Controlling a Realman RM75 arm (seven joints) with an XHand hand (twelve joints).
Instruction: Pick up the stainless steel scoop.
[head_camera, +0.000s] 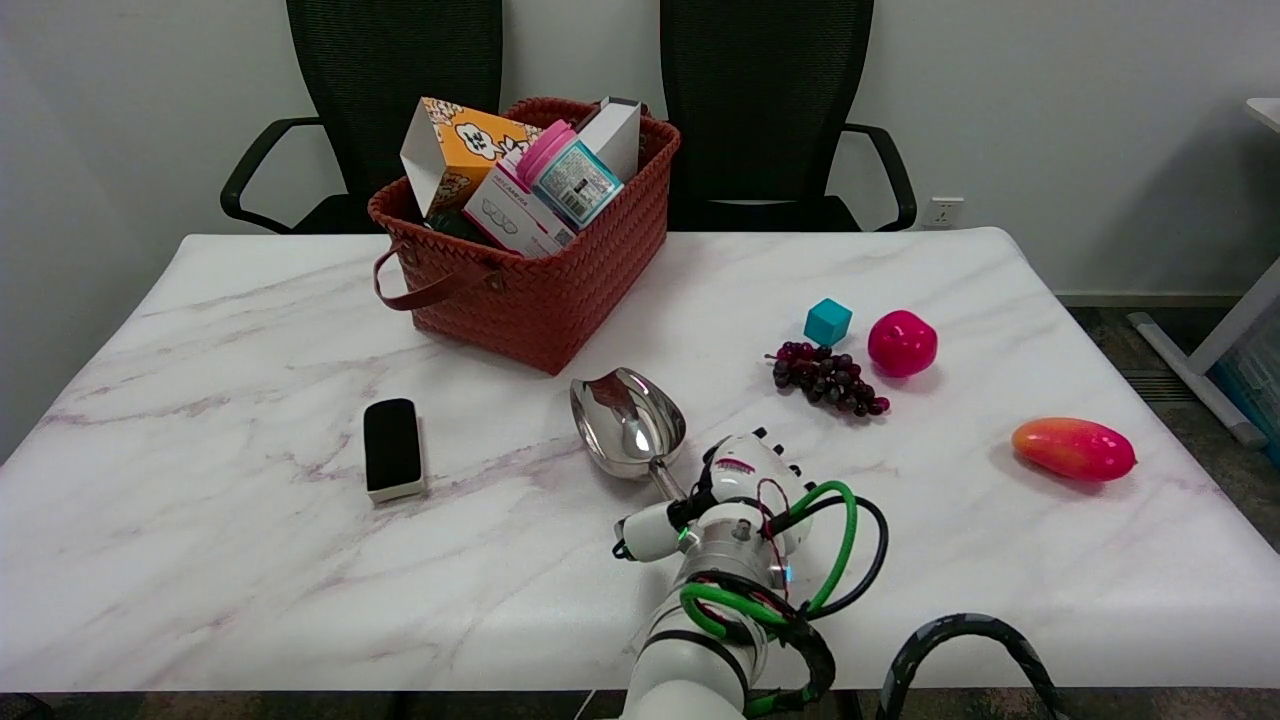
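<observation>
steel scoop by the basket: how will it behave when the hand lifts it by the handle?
The shiny stainless steel scoop looks rigid, so it should not flex. Its polished surface is probably slippery. The wide bowl sits far from the thin handle under the right hand, so it may tip bowl-down when lifted.

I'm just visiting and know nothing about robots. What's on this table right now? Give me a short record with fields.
table: white marble top
scoop: shiny steel scoop, bowl toward the basket, handle toward the robot
right hand: right hand over the scoop's handle end; whether it grips it cannot be told
basket: red woven basket at the back, holding boxes and a jar
fruit: grapes, red apple, mango
other: teal cube, black eraser
</observation>
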